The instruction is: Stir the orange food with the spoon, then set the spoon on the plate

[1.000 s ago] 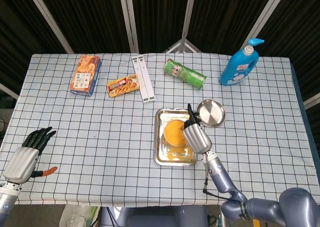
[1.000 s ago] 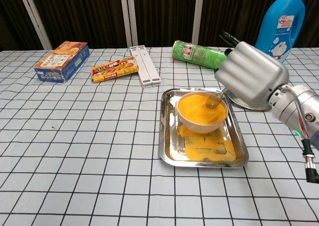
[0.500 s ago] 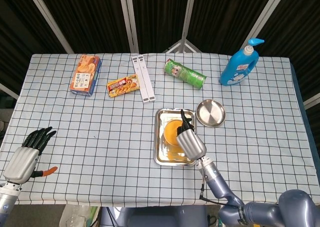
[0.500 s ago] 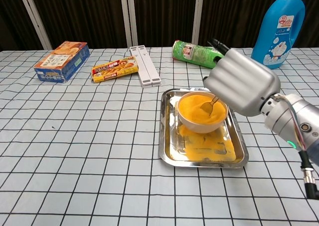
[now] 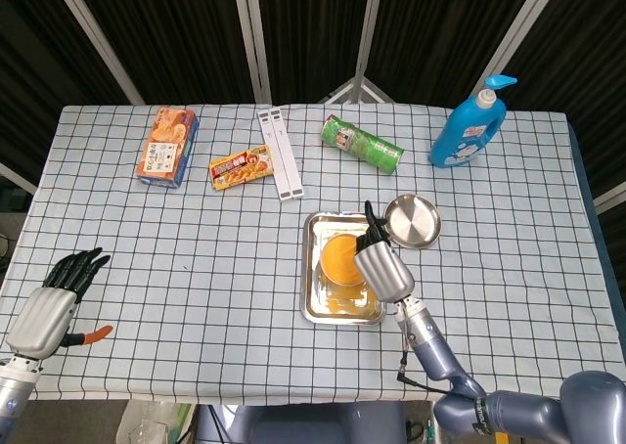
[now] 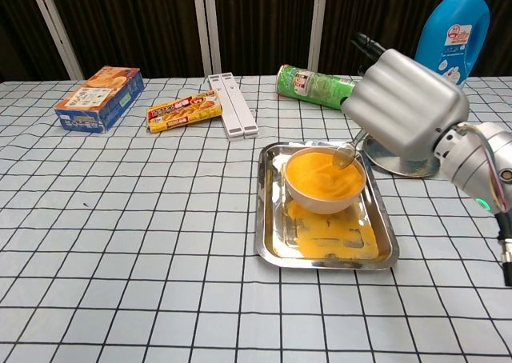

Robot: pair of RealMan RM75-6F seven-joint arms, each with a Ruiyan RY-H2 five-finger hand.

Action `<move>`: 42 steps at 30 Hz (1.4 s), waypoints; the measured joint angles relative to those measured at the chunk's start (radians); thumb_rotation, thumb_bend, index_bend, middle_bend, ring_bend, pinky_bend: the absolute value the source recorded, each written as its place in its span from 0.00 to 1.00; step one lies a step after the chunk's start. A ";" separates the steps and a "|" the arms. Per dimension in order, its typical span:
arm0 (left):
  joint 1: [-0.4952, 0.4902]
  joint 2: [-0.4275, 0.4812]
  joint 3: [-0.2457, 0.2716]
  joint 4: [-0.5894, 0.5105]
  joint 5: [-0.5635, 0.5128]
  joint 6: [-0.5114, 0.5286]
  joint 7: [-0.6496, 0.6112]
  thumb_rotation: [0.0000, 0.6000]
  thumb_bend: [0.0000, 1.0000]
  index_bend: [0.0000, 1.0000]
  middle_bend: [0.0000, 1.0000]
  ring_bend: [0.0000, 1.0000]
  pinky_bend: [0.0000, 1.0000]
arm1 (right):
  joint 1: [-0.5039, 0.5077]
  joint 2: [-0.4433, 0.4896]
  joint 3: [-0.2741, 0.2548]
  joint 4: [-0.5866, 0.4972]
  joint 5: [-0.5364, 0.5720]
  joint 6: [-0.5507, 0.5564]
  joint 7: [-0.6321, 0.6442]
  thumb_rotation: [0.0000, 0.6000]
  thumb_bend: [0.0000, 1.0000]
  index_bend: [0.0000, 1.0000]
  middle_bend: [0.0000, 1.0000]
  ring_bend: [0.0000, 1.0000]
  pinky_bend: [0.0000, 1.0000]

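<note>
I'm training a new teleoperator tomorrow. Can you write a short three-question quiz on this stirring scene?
1. True or false: the right hand holds the spoon over the bowl.
2. What does the bowl stand in? A) the round plate B) the metal tray C) the bare tablecloth
3. Fill in: the blue bottle stands upright, while the green can lies on its ____.

Key: 1 true; 2 B; 3 side.
</note>
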 measured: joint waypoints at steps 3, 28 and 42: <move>0.000 0.000 0.000 -0.001 0.000 -0.001 0.001 1.00 0.00 0.00 0.00 0.00 0.00 | -0.004 0.003 -0.001 0.007 0.001 -0.007 0.000 1.00 0.53 0.61 0.56 0.38 0.00; -0.001 0.000 0.001 -0.001 0.002 0.000 0.001 1.00 0.00 0.00 0.00 0.00 0.00 | -0.022 -0.058 0.007 -0.003 -0.029 -0.028 0.013 1.00 0.53 0.61 0.56 0.38 0.00; -0.001 -0.001 0.001 -0.001 0.003 0.000 0.003 1.00 0.00 0.00 0.00 0.00 0.00 | -0.024 -0.029 0.016 -0.049 -0.067 -0.021 -0.012 1.00 0.53 0.61 0.56 0.38 0.00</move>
